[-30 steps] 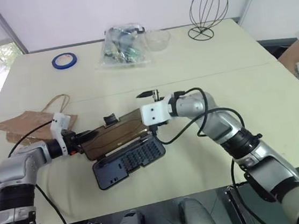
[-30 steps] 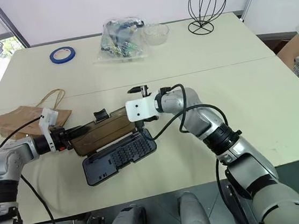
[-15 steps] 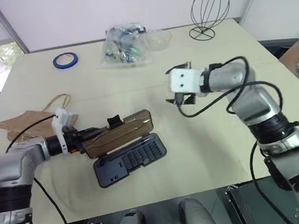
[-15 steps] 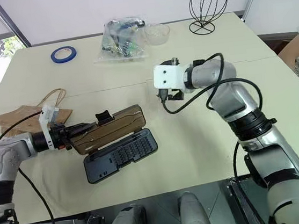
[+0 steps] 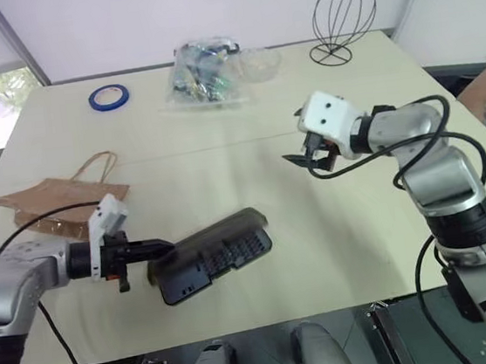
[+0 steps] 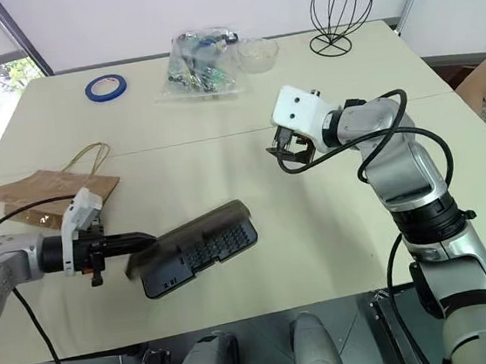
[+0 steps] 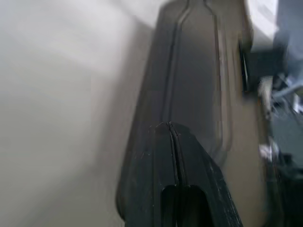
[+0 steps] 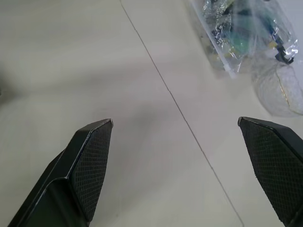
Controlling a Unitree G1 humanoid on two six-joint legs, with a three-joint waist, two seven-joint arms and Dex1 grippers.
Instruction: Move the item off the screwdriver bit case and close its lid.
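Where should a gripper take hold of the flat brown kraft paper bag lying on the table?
Take the flat brown kraft paper bag by its thin loop handles. They lie spread on the beige table past the bag's edge that faces the table's middle. The body lies flat, offering little to pinch, so coming from above onto a loop looks best.

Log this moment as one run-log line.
left hand: shut, at lid | lid: about halfway down | right hand: open, empty | paper bag: off case

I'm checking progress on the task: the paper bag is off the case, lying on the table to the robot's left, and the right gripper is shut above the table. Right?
Not quite. The right gripper is open: the right wrist view shows its two fingers spread wide over bare table. The rest holds: the paper bag lies off the case, to the robot's left.
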